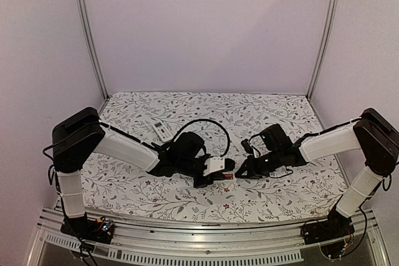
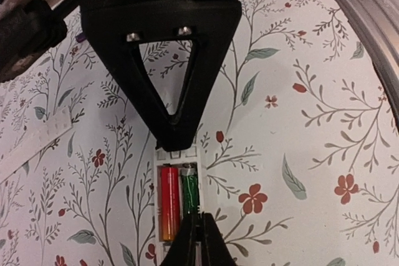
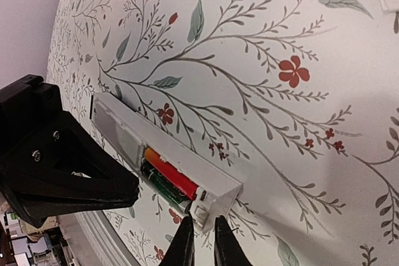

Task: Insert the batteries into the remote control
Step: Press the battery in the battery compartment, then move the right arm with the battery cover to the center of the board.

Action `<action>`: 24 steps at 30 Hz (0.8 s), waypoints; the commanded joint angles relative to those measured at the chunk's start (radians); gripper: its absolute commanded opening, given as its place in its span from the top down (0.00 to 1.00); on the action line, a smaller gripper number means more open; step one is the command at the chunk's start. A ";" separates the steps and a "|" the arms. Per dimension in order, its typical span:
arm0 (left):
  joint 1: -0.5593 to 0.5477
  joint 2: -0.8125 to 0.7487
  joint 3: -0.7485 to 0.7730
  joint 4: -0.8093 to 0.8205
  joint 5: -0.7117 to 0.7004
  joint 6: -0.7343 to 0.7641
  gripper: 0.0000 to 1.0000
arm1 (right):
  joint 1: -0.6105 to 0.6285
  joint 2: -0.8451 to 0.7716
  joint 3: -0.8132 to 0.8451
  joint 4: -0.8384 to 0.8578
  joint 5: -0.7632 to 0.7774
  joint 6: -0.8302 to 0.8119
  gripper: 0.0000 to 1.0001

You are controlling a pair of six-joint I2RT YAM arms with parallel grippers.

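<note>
Surface: floral-print table [image 1: 187,204] between white walls [image 1: 206,29].
Grippers, 2: left gripper [image 2: 199,233], fingertips pressed together, touching the open compartment of the remote [image 3: 156,147]; right gripper [image 3: 204,244], narrow gap, tips at the remote's end, grip undeterminable.
Further back, 1 second remote [image 1: 163,130].
Batteries, 2: red-orange battery [image 2: 169,204] and green-black battery [image 2: 190,191], side by side in the compartment.

Top view high, looking down and forward, wrist views close, opposed, both on the remote [image 3: 118,128]

Glossy batteries [image 2: 169,200], smooth white plastic remote [image 3: 115,129], matt floral table cover [image 2: 299,123].
</note>
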 commanded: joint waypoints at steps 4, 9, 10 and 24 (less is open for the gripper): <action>0.037 -0.152 -0.046 0.087 0.093 -0.138 0.92 | -0.049 -0.090 0.087 -0.156 0.071 -0.088 0.88; 0.100 -0.251 -0.117 0.218 0.070 -0.280 0.79 | -0.092 -0.106 0.193 -0.280 0.224 -0.167 0.75; 0.115 -0.272 -0.138 0.251 0.048 -0.315 0.73 | -0.095 -0.100 0.221 -0.302 0.267 -0.187 0.69; 0.218 -0.456 -0.307 0.331 -0.354 -0.530 0.21 | -0.096 0.321 0.685 -0.488 0.508 -0.327 0.33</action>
